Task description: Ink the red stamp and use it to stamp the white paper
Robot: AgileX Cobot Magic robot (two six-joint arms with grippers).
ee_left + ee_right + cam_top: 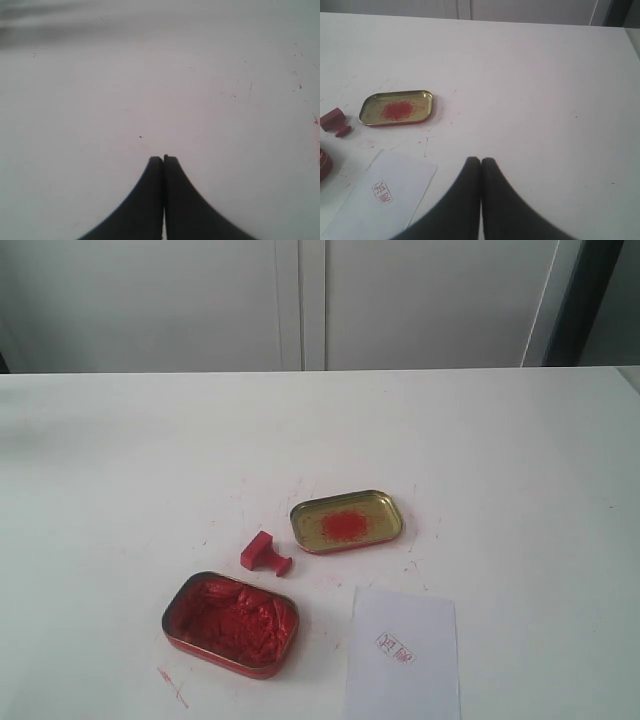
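The red stamp point(264, 554) lies on its side on the white table, between the ink tin and the gold lid; it also shows at the edge of the right wrist view point(335, 122). The white paper point(403, 654) lies at the front right and bears a small red imprint point(395, 647); the right wrist view shows the paper point(385, 195) too. My left gripper point(163, 159) is shut over bare table, holding nothing. Also shut and empty, my right gripper point(480, 161) hovers high over the table, well away from the paper. Neither gripper appears in the exterior view.
An oval tin of lumpy red ink paste point(231, 623) sits front left. The gold oval lid with a red smear point(347, 521) lies behind the stamp, also seen as the lid point(396, 107). Red ink specks point(316, 120) dot the table.
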